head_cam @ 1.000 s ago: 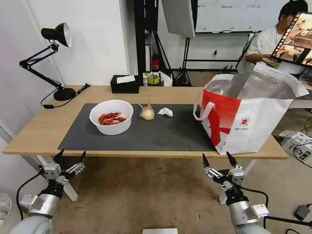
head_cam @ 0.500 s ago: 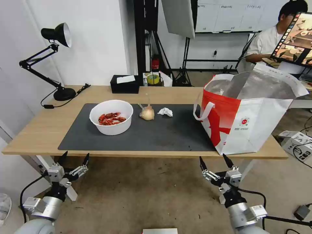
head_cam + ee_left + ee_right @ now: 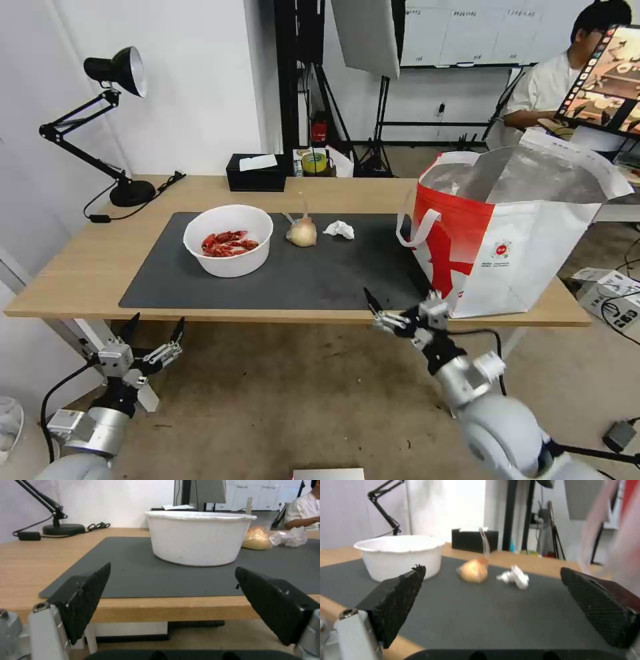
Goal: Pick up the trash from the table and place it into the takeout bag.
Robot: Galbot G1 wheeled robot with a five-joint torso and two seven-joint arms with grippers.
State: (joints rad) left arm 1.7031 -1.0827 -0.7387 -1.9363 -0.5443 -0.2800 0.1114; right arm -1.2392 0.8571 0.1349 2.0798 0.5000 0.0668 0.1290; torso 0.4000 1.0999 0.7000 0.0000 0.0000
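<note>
Since the earlier frame my right pincer (image 3: 393, 313) has come up from below the desk and swung toward the middle; it now sits at the front edge of the desk (image 3: 80, 267), just beside the near corner of the takeout bag (image 3: 527, 233), fingers spread wide and pointing at the mat. My left pincer (image 3: 152, 329) has barely shifted: it hangs below the front edge at the left end of the dark grey mat (image 3: 320, 277), also spread, gripping nothing.

On the mat, the white bowl of crayfish shells (image 3: 229, 240) stands upright toward the left. Just to its right lies the small yellowish knotted bag (image 3: 302, 233), its tied end sticking up, and beside that, apart from it, the crumpled white tissue (image 3: 339, 229). None of them touch one another. The takeout bag stands open on the right end of the desk, its foil lining showing, one white loop handle hanging down its red side toward the mat.

From the left wrist I look level across the desk edge at the bowl's wall (image 3: 198, 540), framed between my two black fingers (image 3: 88, 597). From the right wrist the knotted bag (image 3: 473, 572) and the tissue (image 3: 515, 577) lie ahead between the spread fingers (image 3: 398, 600), with the bowl (image 3: 400, 555) off to one side.

At the back of the desk stand a black tissue box (image 3: 255, 173) and a black lamp (image 3: 100, 127).
</note>
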